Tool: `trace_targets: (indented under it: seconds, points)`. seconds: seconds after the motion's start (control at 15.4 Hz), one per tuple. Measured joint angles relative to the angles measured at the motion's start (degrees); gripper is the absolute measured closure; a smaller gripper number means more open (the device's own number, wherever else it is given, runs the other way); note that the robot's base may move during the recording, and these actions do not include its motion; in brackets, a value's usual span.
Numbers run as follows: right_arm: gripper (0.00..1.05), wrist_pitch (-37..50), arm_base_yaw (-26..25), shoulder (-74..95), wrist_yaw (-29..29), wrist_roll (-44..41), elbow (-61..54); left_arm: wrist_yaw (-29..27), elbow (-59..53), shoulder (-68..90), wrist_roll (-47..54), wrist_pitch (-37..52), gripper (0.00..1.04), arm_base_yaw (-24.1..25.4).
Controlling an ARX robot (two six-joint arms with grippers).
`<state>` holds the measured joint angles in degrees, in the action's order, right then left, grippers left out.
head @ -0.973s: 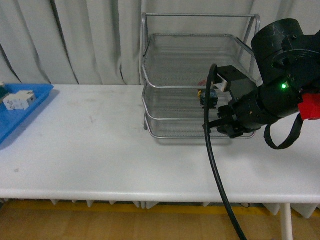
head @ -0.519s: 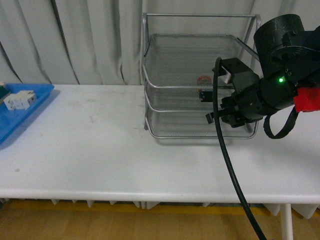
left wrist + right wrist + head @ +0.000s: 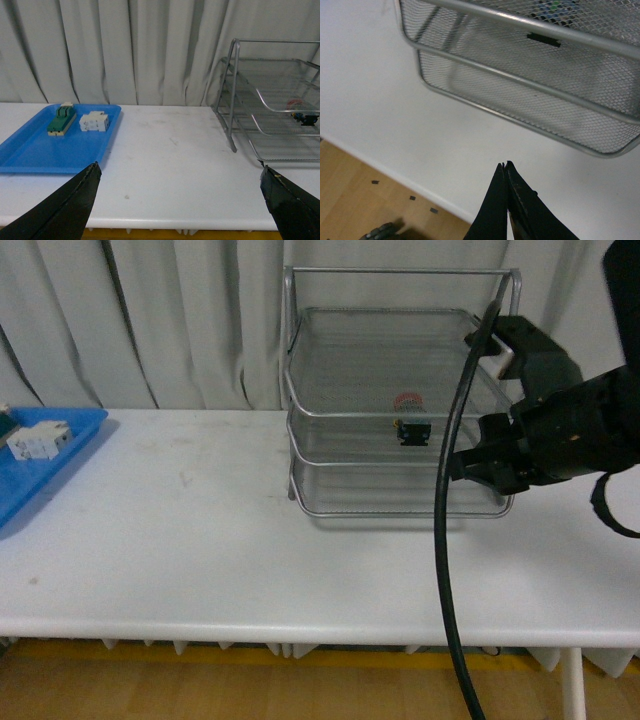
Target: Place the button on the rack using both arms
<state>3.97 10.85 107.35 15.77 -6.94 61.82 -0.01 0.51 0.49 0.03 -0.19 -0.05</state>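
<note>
The button point(image 3: 412, 431) lies on the middle tier of the silver wire rack point(image 3: 296, 390), its black-and-blue body towards me and the red cap behind it. My right gripper point(image 3: 453, 468) is shut and empty, just outside the rack's front right corner, a little right of and below the button. In the right wrist view its shut tips point(image 3: 505, 165) hang over the white table in front of the rack point(image 3: 520, 80). My left gripper point(image 3: 180, 200) is open and empty, far from the rack point(image 3: 233, 90), with the button point(image 3: 306, 118) small in the distance.
A flat blue tray point(image 3: 45, 468) sits at the table's far left with a green-and-cream switch block point(image 3: 61, 120) and a white boxy component point(image 3: 94, 121). A black cable point(image 3: 445, 570) hangs from the right arm. Curtains hang behind the table.
My right gripper has moved away from the button on the middle tier, drawn back out to the right of the rack's front, and stayed shut. The button stays in the rack.
</note>
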Motion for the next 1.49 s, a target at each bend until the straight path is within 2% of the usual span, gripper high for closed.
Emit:
trace_targets:
  seconds: [0.13, 0.45, 0.52, 0.58, 0.65, 0.71, 0.91, 1.43, 1.49]
  points:
    - [1.03, 2.9, -1.2, -9.4, 4.5, 0.9, -10.0, 0.0, 0.0, 0.0, 0.0, 0.0, 0.07, 0.0]
    - [1.03, 8.1, -9.2, -38.5, 10.4, 7.4, -31.3, 0.0, 0.0, 0.0, 0.0, 0.0, 0.07, 0.0]
    - [1.03, 10.9, -10.9, -41.4, 9.9, 7.6, -34.5, 0.0, 0.0, 0.0, 0.0, 0.0, 0.07, 0.0]
    - [1.03, 26.6, -10.9, -44.2, -2.0, 7.3, -41.3, 0.0, 0.0, 0.0, 0.0, 0.0, 0.07, 0.0]
    - [1.03, 34.5, -10.9, -48.8, -11.0, 7.3, -47.1, 0.0, 0.0, 0.0, 0.0, 0.0, 0.07, 0.0]
    - [1.03, 35.0, -10.9, -54.3, -15.2, 7.3, -49.4, 0.0, 0.0, 0.0, 0.0, 0.0, 0.07, 0.0]
    - [1.03, 27.2, -10.9, -66.8, -15.6, 7.3, -54.2, 0.0, 0.0, 0.0, 0.0, 0.0, 0.07, 0.0]
    - [1.03, 18.1, -10.9, -83.3, -15.6, 7.3, -59.6, 0.0, 0.0, 0.0, 0.0, 0.0, 0.07, 0.0]
    - [1.03, 19.6, -10.9, -83.8, -15.6, 7.3, -61.2, 0.0, 0.0, 0.0, 0.0, 0.0, 0.07, 0.0]
